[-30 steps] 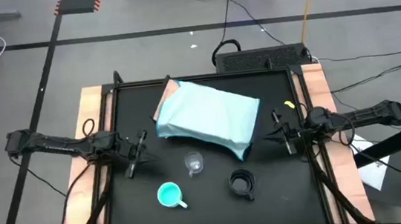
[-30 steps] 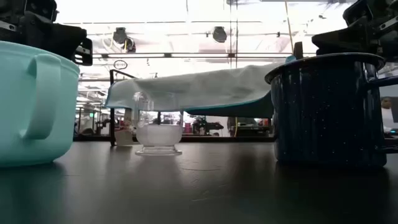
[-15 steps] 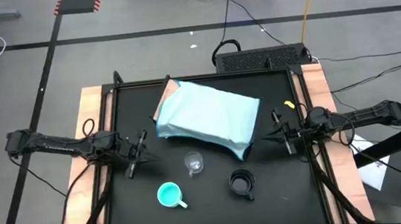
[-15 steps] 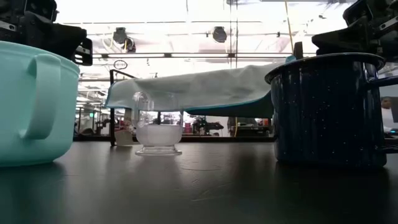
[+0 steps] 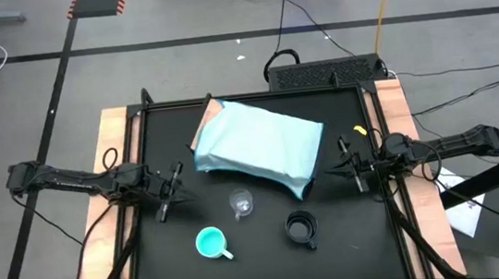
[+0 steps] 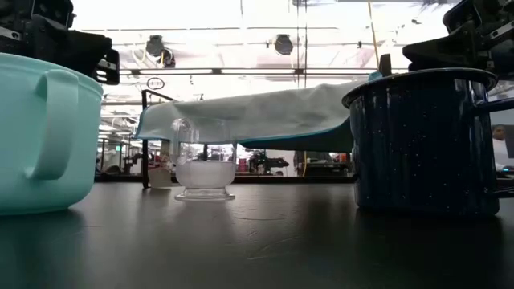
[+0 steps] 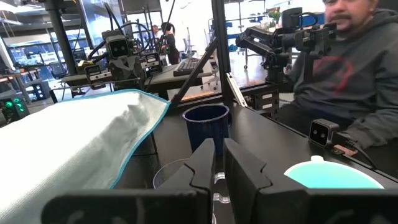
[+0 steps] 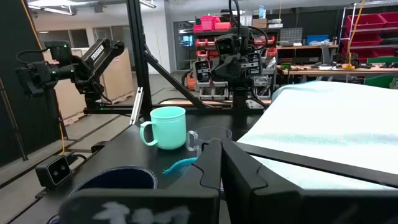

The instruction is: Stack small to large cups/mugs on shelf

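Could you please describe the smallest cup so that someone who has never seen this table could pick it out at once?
Start at the light blue shelf on the black table. In front of its near edge three cups stand apart, and the clear glass cup is nearest the shelf, between the teal mug and the dark mug. It alone is see-through, and the smallest.

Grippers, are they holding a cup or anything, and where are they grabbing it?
Nothing is held. The left gripper and right gripper are both shut on air, apart from the three cups on the table.
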